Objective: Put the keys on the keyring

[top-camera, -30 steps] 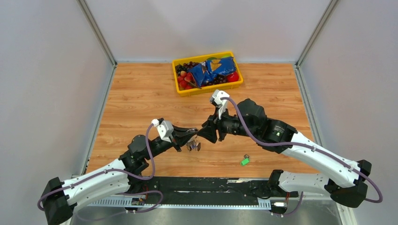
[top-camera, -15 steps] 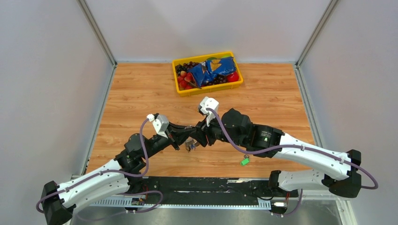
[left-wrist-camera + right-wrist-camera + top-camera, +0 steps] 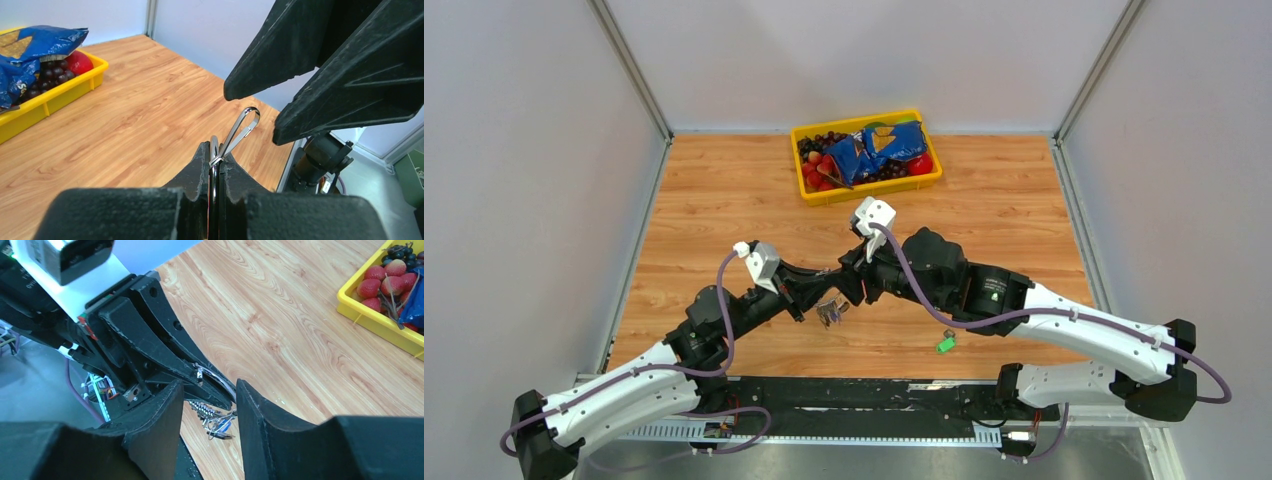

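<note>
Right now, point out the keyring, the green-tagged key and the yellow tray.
keyring [image 3: 256, 112], left wrist view, top bend of the wire loop.
green-tagged key [image 3: 945, 343], top view, the green tag.
yellow tray [image 3: 869, 189], top view, its near wall.

Yellow tray [image 3: 870, 188] holds strawberries [image 3: 816, 172], grapes [image 3: 823, 140], blue bag [image 3: 879, 148].

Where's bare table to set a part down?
Free: wood between yellow tray and left wall; wood between tray and right wall. Crowded: centre, where left gripper and right gripper meet at the keyring; green-tagged key lies near the right arm.
</note>
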